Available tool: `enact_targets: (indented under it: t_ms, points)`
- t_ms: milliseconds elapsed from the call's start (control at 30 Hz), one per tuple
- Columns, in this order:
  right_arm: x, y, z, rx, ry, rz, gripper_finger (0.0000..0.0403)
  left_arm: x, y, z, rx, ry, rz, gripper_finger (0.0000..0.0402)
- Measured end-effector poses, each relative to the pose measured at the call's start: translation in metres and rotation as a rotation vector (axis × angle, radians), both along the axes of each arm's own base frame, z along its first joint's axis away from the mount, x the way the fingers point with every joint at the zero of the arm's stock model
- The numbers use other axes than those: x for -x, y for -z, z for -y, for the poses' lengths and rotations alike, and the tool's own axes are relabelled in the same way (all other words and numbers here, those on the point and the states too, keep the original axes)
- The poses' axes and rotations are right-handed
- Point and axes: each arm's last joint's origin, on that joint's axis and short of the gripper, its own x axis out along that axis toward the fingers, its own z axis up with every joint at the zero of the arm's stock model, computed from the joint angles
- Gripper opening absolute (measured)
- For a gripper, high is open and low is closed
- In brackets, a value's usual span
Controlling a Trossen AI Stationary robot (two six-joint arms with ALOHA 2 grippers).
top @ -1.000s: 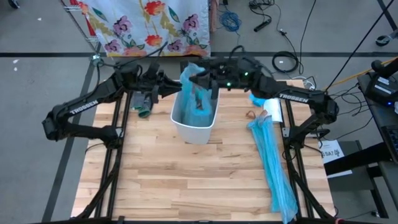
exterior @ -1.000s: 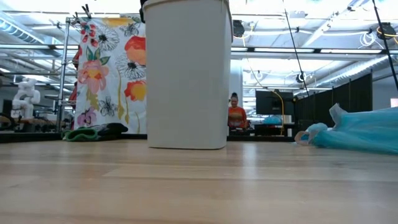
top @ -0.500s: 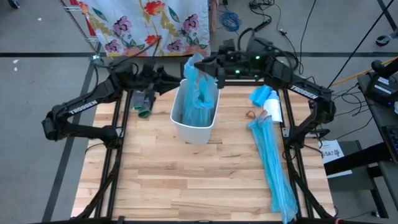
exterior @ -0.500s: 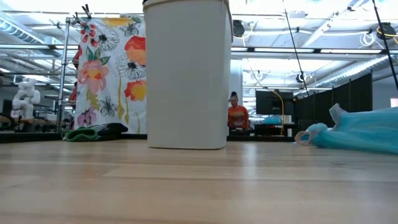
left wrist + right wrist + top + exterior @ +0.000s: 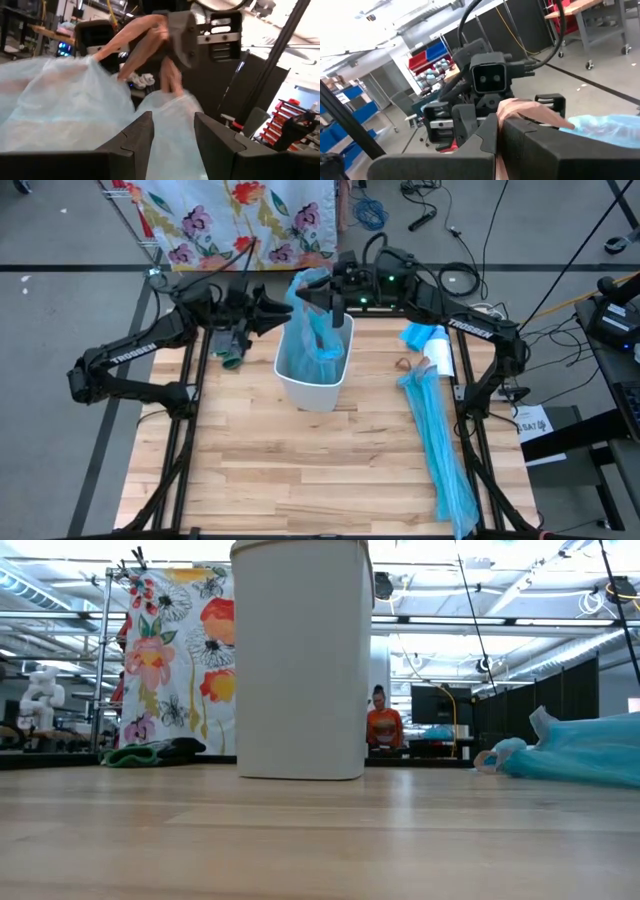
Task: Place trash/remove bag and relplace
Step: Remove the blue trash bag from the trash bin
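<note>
bag (image 5: 318,330): thin light-blue plastic, soft and light, likely slippery; it hangs in the white bin (image 5: 312,385), top pulled up.
hold: best at bunched top edge.
right gripper (image 5: 332,304): clenched on the bag top.
left gripper (image 5: 283,314): fingers apart at the bag's edge, grasping nothing clearly.

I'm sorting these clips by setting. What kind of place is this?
Most likely a robotics lab or workshop, not a home. Overhead strip lights run over a large open hall, cables lie loose on the grey floor, and another robot rig stands in the background behind the wooden table.
</note>
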Motion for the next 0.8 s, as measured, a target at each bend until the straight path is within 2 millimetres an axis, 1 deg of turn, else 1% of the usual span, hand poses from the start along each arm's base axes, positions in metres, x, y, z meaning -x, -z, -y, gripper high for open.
enact_targets:
  t_ms: [100,167,233,267,300,433,533,667,800]
  points:
    - [0.000,-0.003,0.000,0.006,0.000,0.024,0.0000,0.000,-0.001,0.000,0.002,-0.004,0.007,0.0113]
    - [0.001,-0.005,0.000,0.011,0.000,0.040,0.0000,0.000,-0.001,0.000,0.002,-0.005,0.007,0.0079]
    - [0.001,-0.007,-0.001,0.007,-0.001,0.044,0.0000,0.000,-0.001,0.000,0.002,-0.005,0.007,0.0035]
    - [0.001,-0.007,-0.001,0.003,-0.001,0.044,0.0000,0.000,-0.001,0.000,0.001,-0.005,0.013,0.0018]
    - [0.001,-0.007,-0.001,-0.003,-0.002,0.044,0.0000,0.001,-0.003,0.000,-0.006,-0.006,0.026,0.0011]
    - [0.001,-0.007,-0.002,-0.011,-0.008,0.042,0.0000,0.003,-0.014,0.001,-0.084,-0.011,0.135,0.0009]
    - [0.000,-0.007,-0.004,-0.015,-0.014,0.043,0.0000,0.003,-0.014,0.001,-0.162,-0.043,0.151,0.0004]
    - [0.000,-0.007,-0.006,-0.035,-0.025,0.050,0.0000,-0.008,-0.008,0.000,-0.144,-0.035,0.120,0.0002]
    - [0.000,-0.007,-0.007,-0.037,-0.045,0.048,0.0000,-0.021,-0.008,0.003,-0.178,-0.015,0.114,0.0002]
